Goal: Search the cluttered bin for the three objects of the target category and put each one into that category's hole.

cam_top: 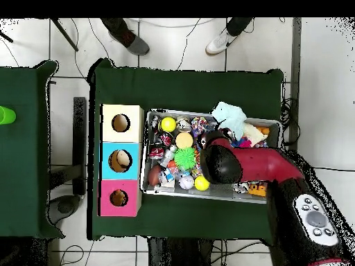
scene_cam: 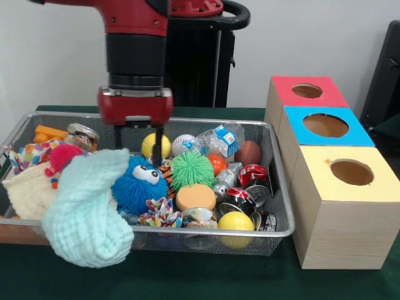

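Note:
The wire mesh bin (scene_cam: 187, 232) is full of clutter: a blue fuzzy toy with eyes (scene_cam: 144, 182), a green spiky ball (scene_cam: 192, 169), two yellow balls (scene_cam: 155, 145) (scene_cam: 236, 221), a baseball (scene_cam: 183, 144), cans (scene_cam: 240, 200) and a crushed bottle (scene_cam: 222, 139). A pale mint cloth (scene_cam: 87, 209) hangs over the bin's near rim. My gripper (scene_cam: 137, 145) is open and empty, its fingers straddling the space just behind the cloth and above the blue toy. The red box's hole (scene_cam: 307, 90) is at the right rear. In the overhead view the arm (cam_top: 229, 165) covers the bin's (cam_top: 208, 196) middle.
Three boxes stand in a row right of the bin: red, blue (scene_cam: 325, 125) and yellow (scene_cam: 352, 172). In the overhead view the blue box's hole (cam_top: 120, 161) holds something pale. People's feet (cam_top: 132, 43) show at the top edge.

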### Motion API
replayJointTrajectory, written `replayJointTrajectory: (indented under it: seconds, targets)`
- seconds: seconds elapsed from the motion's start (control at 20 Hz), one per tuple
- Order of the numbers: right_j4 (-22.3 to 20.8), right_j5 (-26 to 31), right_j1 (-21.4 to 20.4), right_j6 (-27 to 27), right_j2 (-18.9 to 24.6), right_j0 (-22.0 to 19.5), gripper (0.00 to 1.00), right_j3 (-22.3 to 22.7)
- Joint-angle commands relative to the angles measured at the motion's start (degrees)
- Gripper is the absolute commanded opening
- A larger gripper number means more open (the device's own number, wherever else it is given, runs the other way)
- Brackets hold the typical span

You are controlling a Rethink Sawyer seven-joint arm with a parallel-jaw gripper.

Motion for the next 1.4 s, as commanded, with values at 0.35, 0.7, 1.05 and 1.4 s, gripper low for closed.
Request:
replayJointTrajectory:
  seconds: [0.35,0.7,1.05,1.4]
  targets:
    - [5.9,2.0,-1.4,13.4,-8.0,7.5,1.00,3.7]
    - [7.3,1.1,-1.0,9.8,-6.5,5.1,1.00,4.7]
    - [7.9,11.0,5.2,-10.3,11.6,-16.1,1.00,2.7]
    - [3.0,12.7,3.7,-7.2,10.0,-15.1,1.00,1.6]
